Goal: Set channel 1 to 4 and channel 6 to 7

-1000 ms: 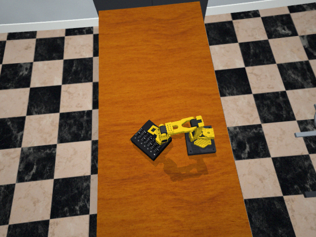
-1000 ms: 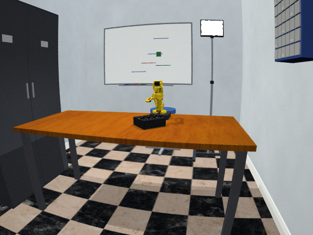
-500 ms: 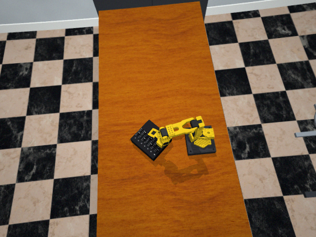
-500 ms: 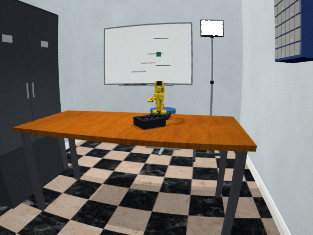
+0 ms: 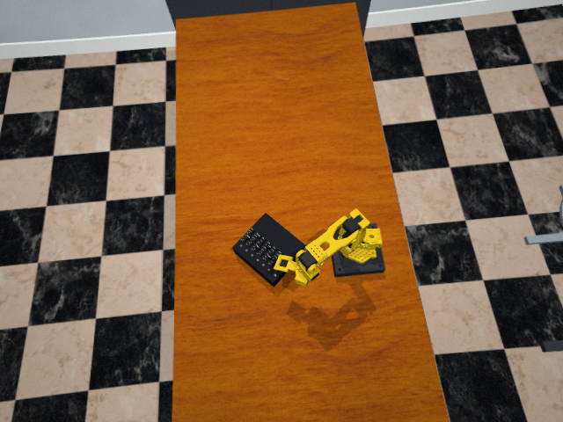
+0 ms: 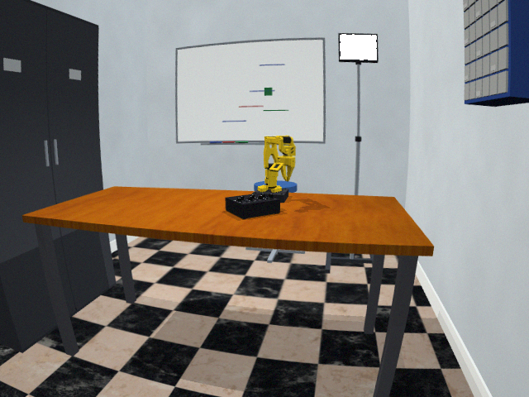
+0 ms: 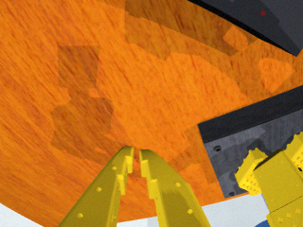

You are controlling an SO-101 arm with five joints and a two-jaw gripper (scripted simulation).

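The black lighting desk (image 5: 263, 236) (image 6: 252, 208) lies on the wooden table (image 5: 273, 113) (image 6: 170, 213) (image 7: 76, 38), turned at an angle. Its row of faders (image 5: 265, 249) faces up. My gripper (image 5: 301, 279) (image 6: 270, 187) (image 7: 135, 154) is shut and empty. It hangs over bare table just off the desk's corner nearest the arm base, not touching any fader. The fader levels are too small to read.
The arm's dark base plate (image 5: 359, 268) (image 7: 253, 139) sits close to the right of the desk. The table's right edge is near the base. A cabinet, a whiteboard and a lamp stand are off the table.
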